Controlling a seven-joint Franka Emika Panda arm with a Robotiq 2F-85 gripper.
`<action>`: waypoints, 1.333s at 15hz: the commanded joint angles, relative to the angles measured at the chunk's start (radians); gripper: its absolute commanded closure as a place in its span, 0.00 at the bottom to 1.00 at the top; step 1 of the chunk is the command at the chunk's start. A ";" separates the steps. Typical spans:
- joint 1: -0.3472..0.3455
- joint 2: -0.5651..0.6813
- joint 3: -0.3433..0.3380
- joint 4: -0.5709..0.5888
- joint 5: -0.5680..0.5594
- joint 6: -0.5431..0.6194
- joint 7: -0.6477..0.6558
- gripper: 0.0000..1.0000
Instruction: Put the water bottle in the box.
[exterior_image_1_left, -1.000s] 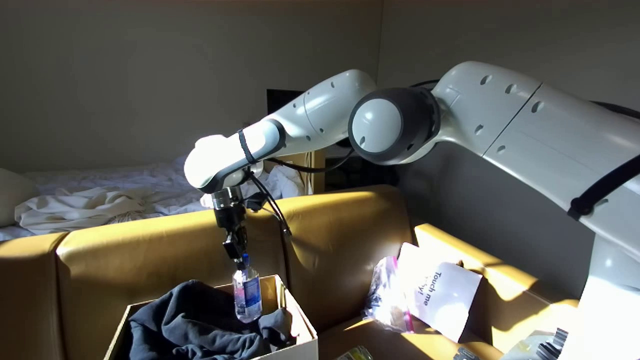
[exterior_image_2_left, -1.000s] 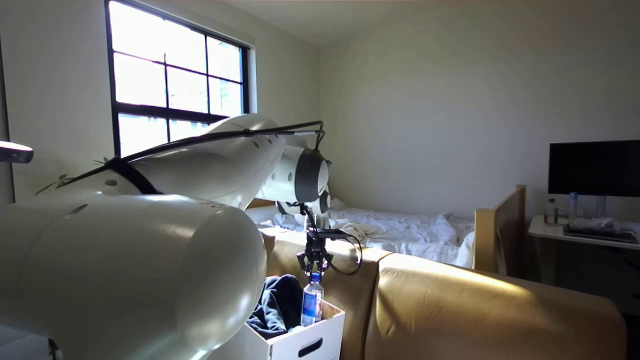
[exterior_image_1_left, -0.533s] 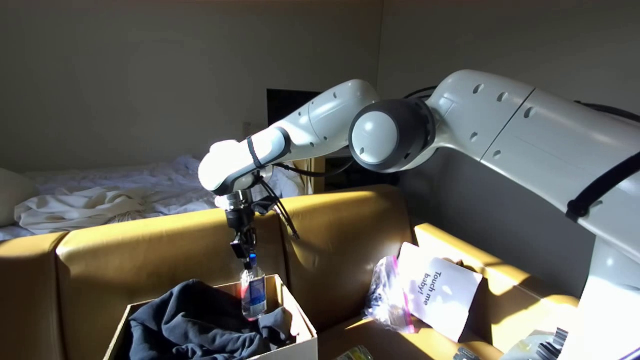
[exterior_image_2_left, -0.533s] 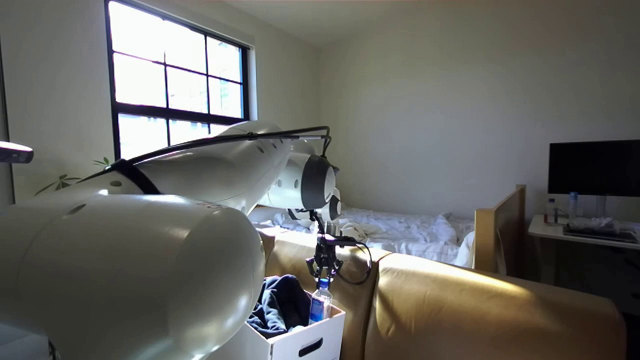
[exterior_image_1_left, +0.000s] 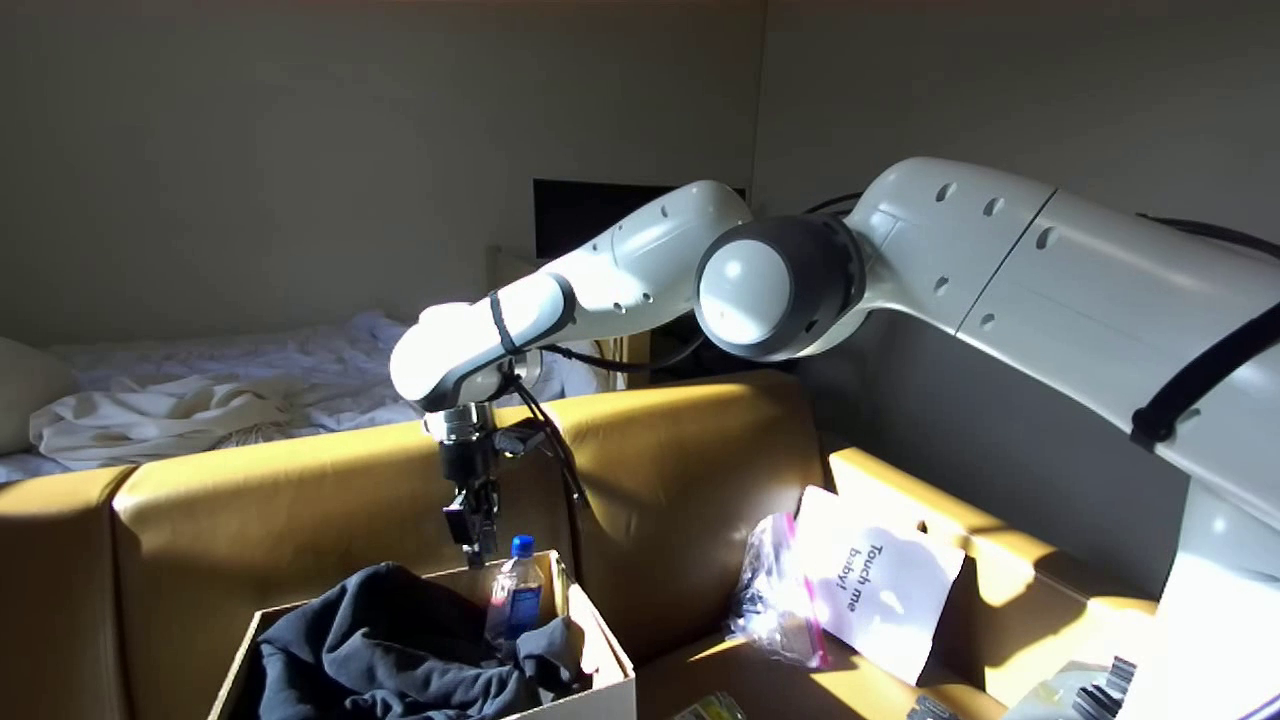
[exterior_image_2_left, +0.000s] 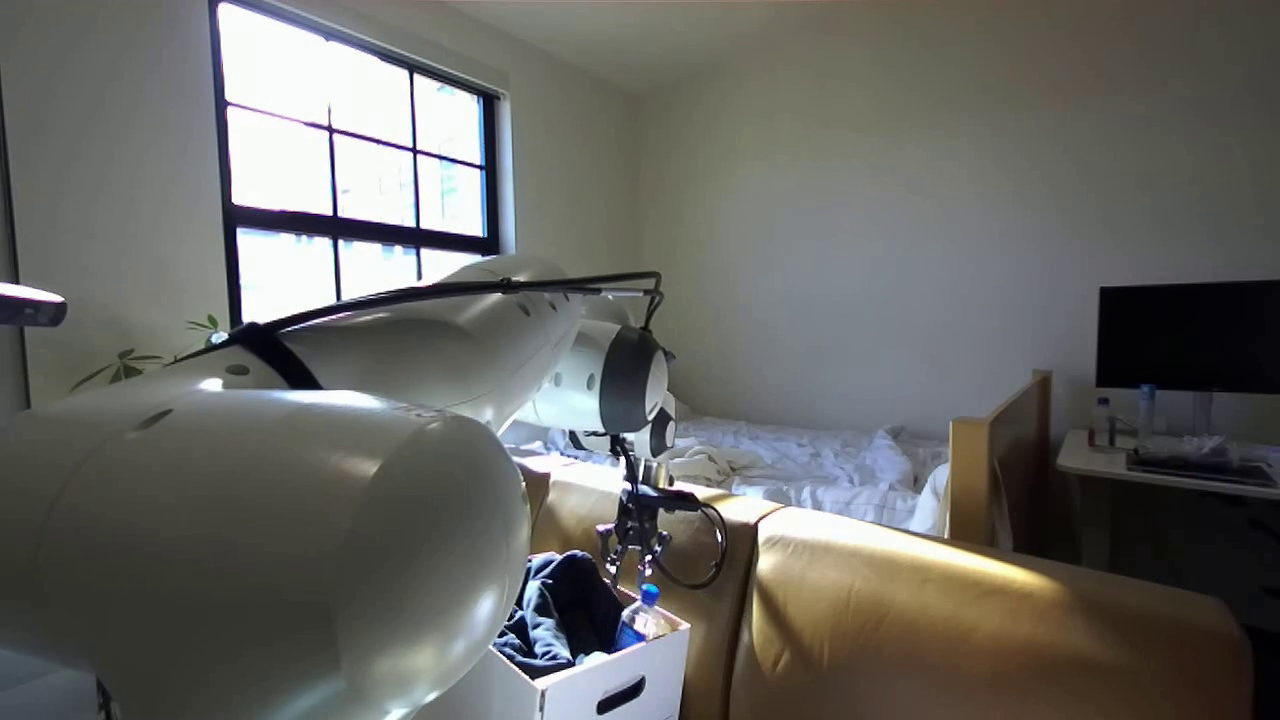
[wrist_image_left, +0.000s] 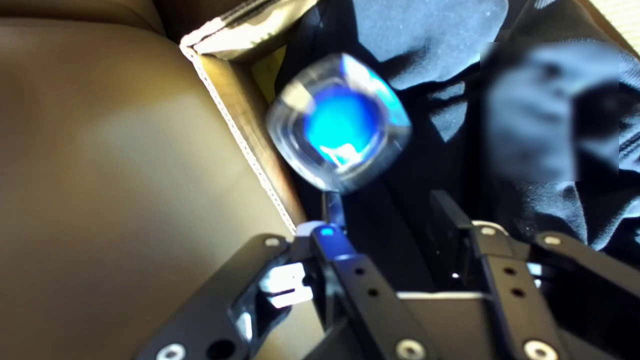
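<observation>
The water bottle (exterior_image_1_left: 517, 605) is in the box (exterior_image_1_left: 600, 706), at its far right corner as an exterior view shows, leaning a little, its top standing above the rim. The dark cloth (exterior_image_1_left: 370, 640) hides its foot, so I cannot say what it rests on. My jaws stand apart with nothing between them; in an exterior view a gap shows from them to the bottle, and the wrist view puts the blue cap (wrist_image_left: 342, 122) just beyond one finger (wrist_image_left: 334, 212), outside my grip. I judge the placing as good as done. What is left, to my mind, is to lift straight up without knocking the bottle, then draw off.

By count: one bottle for this job, one box, and one heap of cloth in it; whether that is a single garment I cannot tell. To the right, on the sofa (exterior_image_1_left: 690, 500), I count one lettered sheet (exterior_image_1_left: 880, 590) and one clear bag (exterior_image_1_left: 775, 600); further items at the near right are too cut off to count. Far to the right, two other bottles (exterior_image_2_left: 1102, 424) and one screen (exterior_image_2_left: 1190, 340) stand on a white bench (exterior_image_2_left: 1090, 460).
</observation>
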 joint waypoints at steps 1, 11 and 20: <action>0.016 -0.019 -0.003 0.005 -0.007 0.014 0.010 0.21; 0.013 -0.140 -0.078 0.038 -0.014 -0.076 0.070 0.00; -0.050 -0.479 -0.165 -0.158 0.005 -0.111 0.414 0.00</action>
